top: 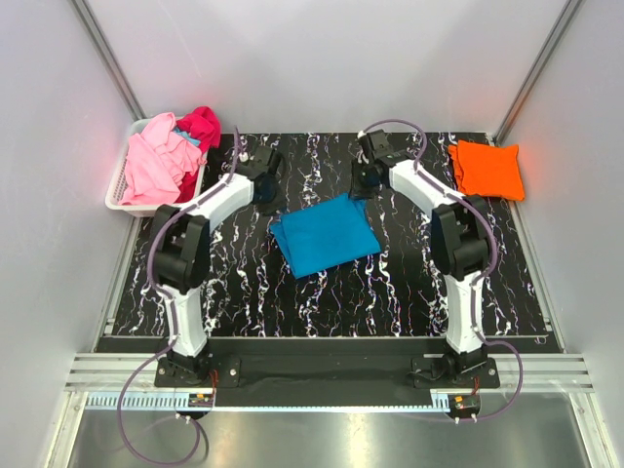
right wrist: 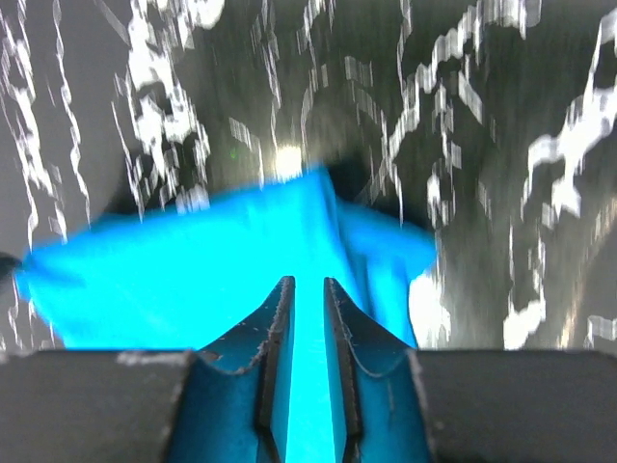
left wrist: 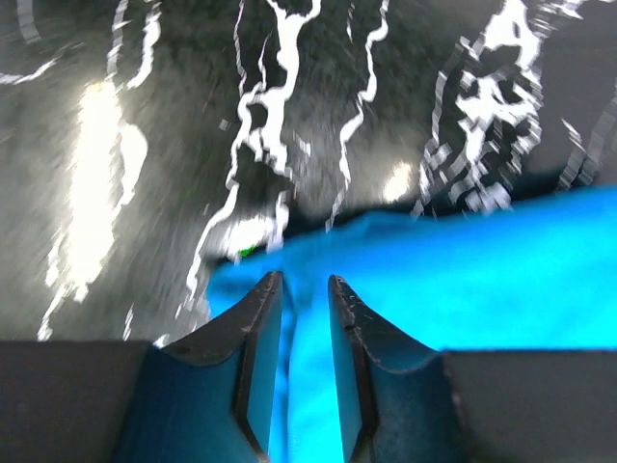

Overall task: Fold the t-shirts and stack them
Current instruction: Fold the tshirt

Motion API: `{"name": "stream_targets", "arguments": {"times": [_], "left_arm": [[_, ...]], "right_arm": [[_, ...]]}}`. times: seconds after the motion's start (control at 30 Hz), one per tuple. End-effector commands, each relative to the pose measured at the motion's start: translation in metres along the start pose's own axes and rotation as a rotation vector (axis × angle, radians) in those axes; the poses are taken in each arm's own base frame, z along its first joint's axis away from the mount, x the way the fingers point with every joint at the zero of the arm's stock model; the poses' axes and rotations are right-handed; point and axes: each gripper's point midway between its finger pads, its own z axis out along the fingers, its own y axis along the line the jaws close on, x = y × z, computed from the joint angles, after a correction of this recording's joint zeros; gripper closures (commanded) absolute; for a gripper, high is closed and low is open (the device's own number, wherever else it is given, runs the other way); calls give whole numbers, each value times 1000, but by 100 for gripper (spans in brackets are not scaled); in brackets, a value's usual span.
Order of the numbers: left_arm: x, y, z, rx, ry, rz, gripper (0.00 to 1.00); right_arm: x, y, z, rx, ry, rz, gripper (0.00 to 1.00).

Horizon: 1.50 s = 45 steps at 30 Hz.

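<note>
Left pincer [left wrist: 304,280]: showing only a narrow slit, with blue filling it; I cannot tell if it is gripping.
Right pincer [right wrist: 307,282]: showing the same slit; again I cannot tell.
Turquoise t-shirt [top: 325,234]: lying folded between the pincers, reaching under their tips.
Orange t-shirt [top: 485,168]: lying folded, right of the right pincer.

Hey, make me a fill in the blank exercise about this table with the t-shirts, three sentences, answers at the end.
The folded tee in the middle of the table is coloured ___. The orange tee lies folded at the far ___ corner. The pink tee and the magenta tee are piled in the white ___.
Missing words: turquoise blue; right; basket.
</note>
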Motion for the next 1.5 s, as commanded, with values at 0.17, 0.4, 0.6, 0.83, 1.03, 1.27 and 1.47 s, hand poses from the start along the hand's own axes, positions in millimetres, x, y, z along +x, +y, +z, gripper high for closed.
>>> {"name": "stream_targets", "arguments": {"times": [0.17, 0.4, 0.6, 0.83, 1.03, 1.27, 1.47], "left_arm": [[24, -9, -46, 78, -10, 71, 68], [78, -44, -62, 173, 61, 165, 68], [115, -55, -57, 226, 162, 136, 67], [141, -12, -52, 127, 183, 76, 68], [162, 30, -45, 25, 194, 62, 67], [177, 56, -27, -73, 222, 73, 67], [181, 69, -23, -124, 226, 78, 67]], "right_arm": [[52, 4, -42, -45, 83, 35, 74], [90, 12, -37, -86, 151, 32, 75], [113, 14, -24, -115, 202, 49, 76], [142, -15, -18, 9, 217, 121, 83], [153, -21, -35, 81, 168, 157, 84], [163, -41, -55, 180, 155, 165, 85], [164, -52, -75, 240, 138, 155, 87]]}}
